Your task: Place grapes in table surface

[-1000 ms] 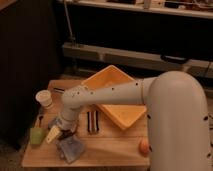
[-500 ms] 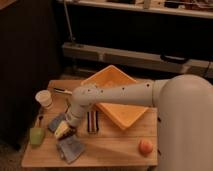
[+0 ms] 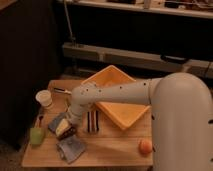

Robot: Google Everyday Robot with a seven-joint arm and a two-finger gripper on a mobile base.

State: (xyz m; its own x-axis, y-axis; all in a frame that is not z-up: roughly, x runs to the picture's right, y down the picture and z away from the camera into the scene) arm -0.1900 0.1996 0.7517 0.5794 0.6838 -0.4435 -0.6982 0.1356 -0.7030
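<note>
My gripper (image 3: pixel 70 120) hangs from the white arm over the left part of the light wooden table surface (image 3: pixel 112 150). The yellowish wedge (image 3: pixel 62 127) and the small dark lumpy thing (image 3: pixel 68 133) at its end are parts of the gripper, above the tabletop. I cannot tell whether the gripper holds the grapes or they lie free. The arm reaches in from the right across the front of the yellow-orange bin.
A yellow-orange bin (image 3: pixel 120 82) stands at the back middle. A white cup (image 3: pixel 44 98) is at the left, a green cup (image 3: pixel 36 135) at the front left. A grey-blue cloth (image 3: pixel 70 148) lies in front of the gripper. A dark striped thing (image 3: pixel 92 120) lies beside it. A round orange fruit (image 3: pixel 145 146) sits front right.
The arm has swung back and to the right, so the orange fruit now shows in full. The gripper has shifted slightly away from the cloth toward the table's middle left.
</note>
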